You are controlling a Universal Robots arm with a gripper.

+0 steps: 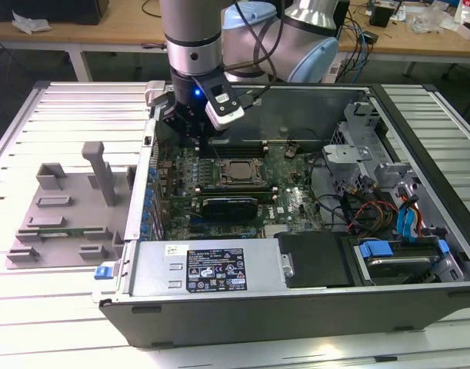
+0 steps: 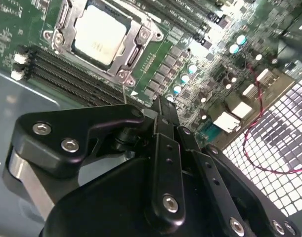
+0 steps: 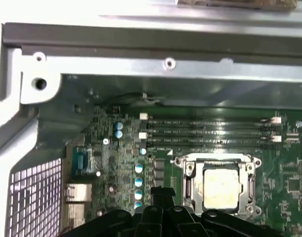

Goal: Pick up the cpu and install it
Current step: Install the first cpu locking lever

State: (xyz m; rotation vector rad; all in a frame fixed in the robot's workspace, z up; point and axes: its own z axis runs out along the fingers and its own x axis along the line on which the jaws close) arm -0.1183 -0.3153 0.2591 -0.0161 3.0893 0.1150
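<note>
The cpu [image 1: 238, 172] lies flat in the black socket frame on the green motherboard inside the open computer case, silvery top facing up. It also shows in both wrist views, as the cpu [image 2: 98, 33] and the cpu [image 3: 221, 188], with the metal bracket [image 3: 188, 174] around its edges. My gripper [image 1: 193, 131] hangs over the motherboard's back corner, toward the exterior view's left of the socket and apart from the chip. Its black fingers [image 2: 163, 116] are shut together with nothing between them, and the gripper [image 3: 159, 193] holds nothing.
A grey plastic tray [image 1: 61, 207] lies outside the case at the exterior view's left. A long black expansion card [image 1: 231, 204] sits just in front of the socket, with memory slots [image 3: 210, 131] behind it. The case wall [image 3: 141, 64], power supply [image 1: 208, 269] and cabled drive cage [image 1: 396, 215] hem in the board.
</note>
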